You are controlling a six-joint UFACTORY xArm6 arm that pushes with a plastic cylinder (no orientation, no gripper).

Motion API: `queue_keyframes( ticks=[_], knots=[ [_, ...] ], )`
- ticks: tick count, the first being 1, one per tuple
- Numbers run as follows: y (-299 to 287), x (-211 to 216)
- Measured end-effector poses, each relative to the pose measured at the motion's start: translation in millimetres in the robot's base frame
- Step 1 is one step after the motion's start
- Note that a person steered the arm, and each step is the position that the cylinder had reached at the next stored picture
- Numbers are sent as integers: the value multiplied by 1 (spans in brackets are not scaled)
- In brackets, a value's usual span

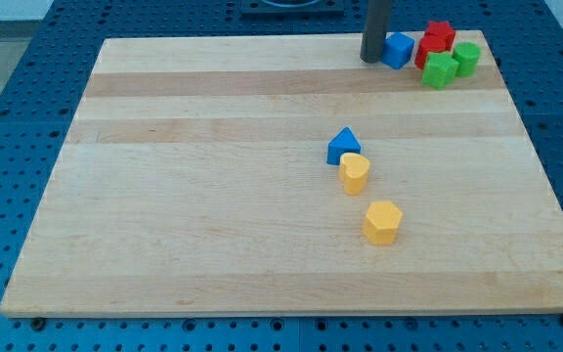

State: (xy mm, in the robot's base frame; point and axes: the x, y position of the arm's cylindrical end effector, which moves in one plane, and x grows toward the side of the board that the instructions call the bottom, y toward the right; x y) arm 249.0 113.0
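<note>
Yellow hexagon block [382,222] nearest; my tip [372,59] touching blue cube [398,49].

You see a pale wooden table [213,196] filling most of the frame. Around it runs a blue perforated base [8,117], visible along the frame's edges.

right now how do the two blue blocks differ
The blue cube sits at the view's top edge, touching my tip on its left and beside the red and green blocks. The blue triangle sits mid-board, peaked rather than boxy, against a yellow block, far from my tip. Both share the same blue.
</note>
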Motion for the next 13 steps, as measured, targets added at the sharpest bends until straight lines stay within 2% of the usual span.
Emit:
queue_keyframes(
  ticks=[4, 7, 8, 10, 13],
  knots=[
    [-101, 104],
    [-106, 192],
    [-84, 205],
    [-62, 205],
    [-49, 160]
  ],
)
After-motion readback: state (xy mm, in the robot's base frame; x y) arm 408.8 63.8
